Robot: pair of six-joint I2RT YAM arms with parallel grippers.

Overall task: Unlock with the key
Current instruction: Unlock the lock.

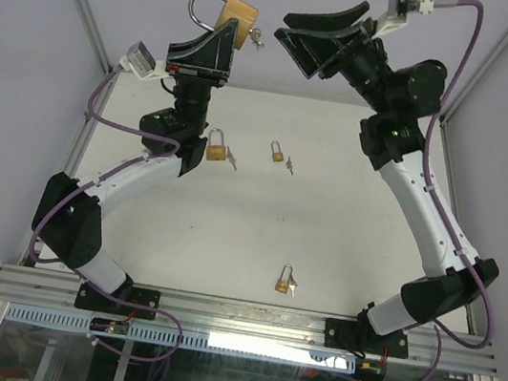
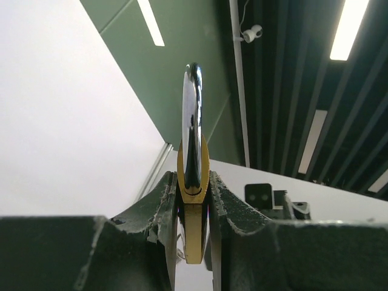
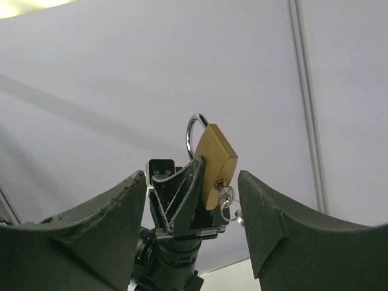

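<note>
A: Where's the padlock (image 1: 235, 15)?
B: Up above the bench (image 1: 342, 243), its brass body pinched in the left hand (image 1: 226, 33), shackle (image 1: 204, 4) to the left.
A: And the key (image 1: 256, 38)?
B: In the keyhole, on the side facing the right hand (image 1: 285, 23).
A: That hand?
B: Spread wide, near the key but apart from it. Three more padlocks (image 1: 277, 152) lie on the bench.

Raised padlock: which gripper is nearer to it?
Left. The left gripper is clamped on the padlock body, holding it up. The right gripper is open and apart from it, on the side where the key sticks out.
</note>
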